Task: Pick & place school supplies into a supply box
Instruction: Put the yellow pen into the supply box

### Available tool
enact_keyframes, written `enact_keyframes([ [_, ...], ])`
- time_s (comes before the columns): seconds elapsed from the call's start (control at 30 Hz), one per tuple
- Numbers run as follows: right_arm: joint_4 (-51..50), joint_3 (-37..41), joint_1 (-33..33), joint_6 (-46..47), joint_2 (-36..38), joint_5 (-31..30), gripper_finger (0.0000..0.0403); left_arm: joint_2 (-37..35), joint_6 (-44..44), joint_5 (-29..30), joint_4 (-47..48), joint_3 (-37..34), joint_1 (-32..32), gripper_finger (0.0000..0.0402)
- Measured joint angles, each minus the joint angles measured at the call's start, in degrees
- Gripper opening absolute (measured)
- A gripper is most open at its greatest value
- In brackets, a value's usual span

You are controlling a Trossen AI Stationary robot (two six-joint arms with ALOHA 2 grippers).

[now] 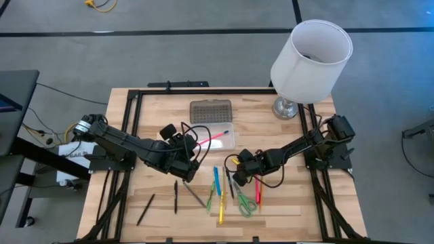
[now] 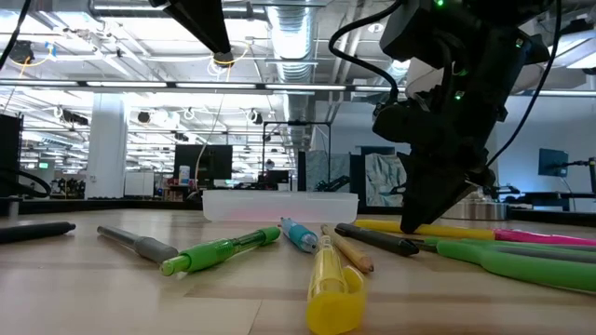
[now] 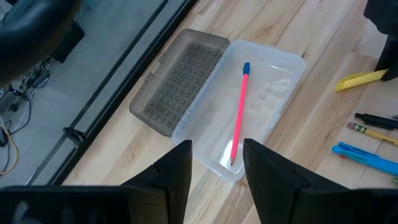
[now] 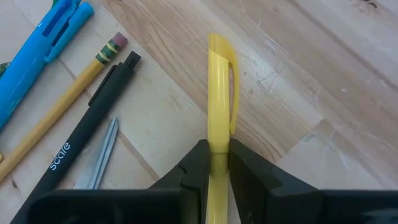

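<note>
Yellow plastic is sitting between the fingers of the right gripper (image 4: 217, 163), which is clamped on a yellow pen (image 4: 219, 93) down on the wooden table (image 1: 285, 129), near the supply box (image 1: 218, 135). Inside the box, a pink pencil (image 3: 239, 112) is lying. Just beside the box, the left gripper (image 3: 216, 163) is hovering, fingers apart and holding nothing.

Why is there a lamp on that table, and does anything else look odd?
The white-shaded lamp at the table's far right corner is the odd one among school supplies. Otherwise nothing is amiss: the pencil case lies open with one pink pencil inside.
</note>
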State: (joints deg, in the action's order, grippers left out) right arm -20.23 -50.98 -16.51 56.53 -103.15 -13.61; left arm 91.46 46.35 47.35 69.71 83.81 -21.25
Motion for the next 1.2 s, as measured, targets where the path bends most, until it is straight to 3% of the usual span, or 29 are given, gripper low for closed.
enact_keyframes([
  [1.2,0.14,0.02,-0.07,-0.04,0.02,0.02,0.0029,0.0,0.05,-0.02,-0.02,0.0,0.02,0.0139],
])
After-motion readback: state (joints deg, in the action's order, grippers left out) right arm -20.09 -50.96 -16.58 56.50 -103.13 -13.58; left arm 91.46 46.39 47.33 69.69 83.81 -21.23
